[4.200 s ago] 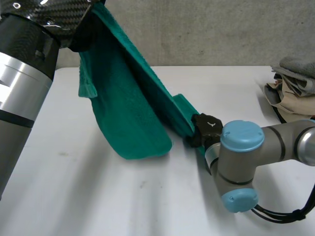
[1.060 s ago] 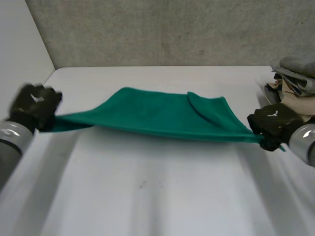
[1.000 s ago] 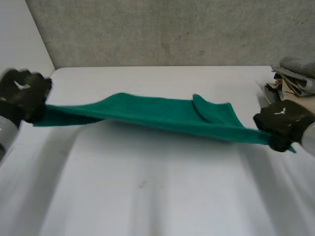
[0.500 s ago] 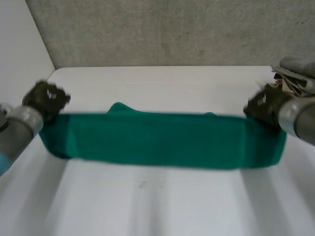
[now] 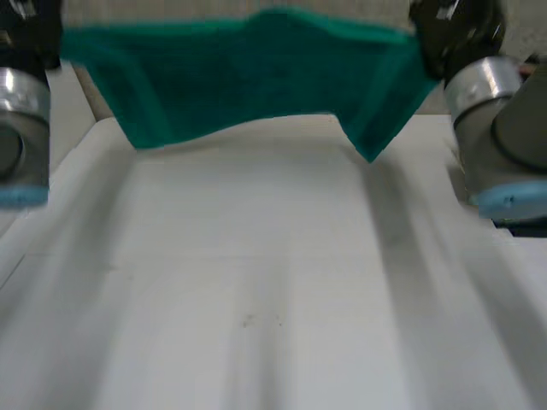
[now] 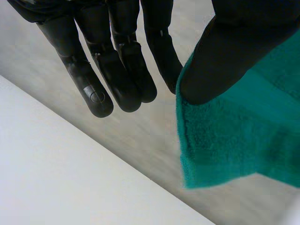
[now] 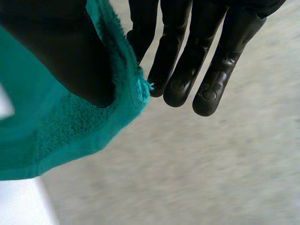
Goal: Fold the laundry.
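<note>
While the green towel (image 5: 248, 77) hangs stretched above the far end of the white table (image 5: 256, 299), my left hand (image 6: 234, 47) pinches its left corner between thumb and finger. My right hand (image 7: 51, 47) pinches the right corner likewise. The other fingers are straight.
</note>
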